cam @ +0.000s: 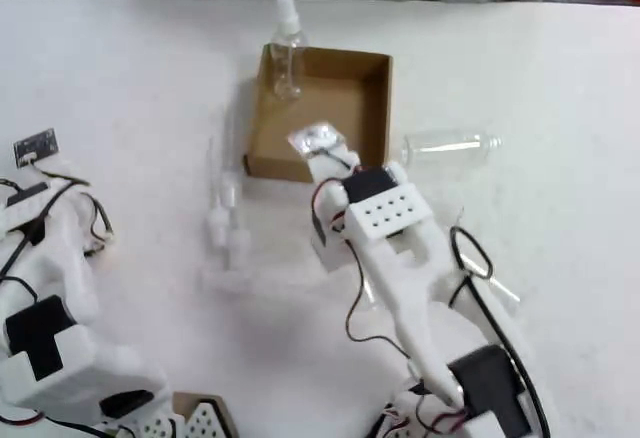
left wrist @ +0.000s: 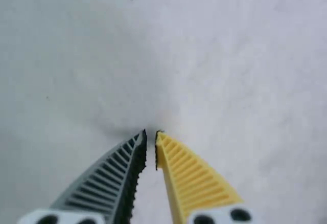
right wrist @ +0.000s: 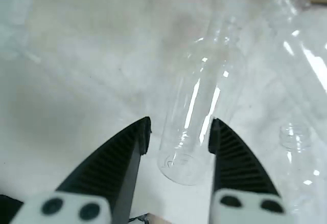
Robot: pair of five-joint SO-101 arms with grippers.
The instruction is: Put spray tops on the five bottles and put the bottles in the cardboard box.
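By the box [cam: 378, 108], the right wrist view shows the right end effector [right wrist: 179, 127] partly open astride a clear bottle [right wrist: 191, 116]. The left end effector [left wrist: 150, 133] is closed and empty above the tabletop [left wrist: 204, 55].

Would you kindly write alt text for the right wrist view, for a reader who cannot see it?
The right gripper holds its two black fingers open on either side of a clear bottle lying on the white table. Another clear bottle, its neck uncapped, is close beside it.

The left arm bears 1 small dark board [cam: 35, 144] near the white table's left edge.
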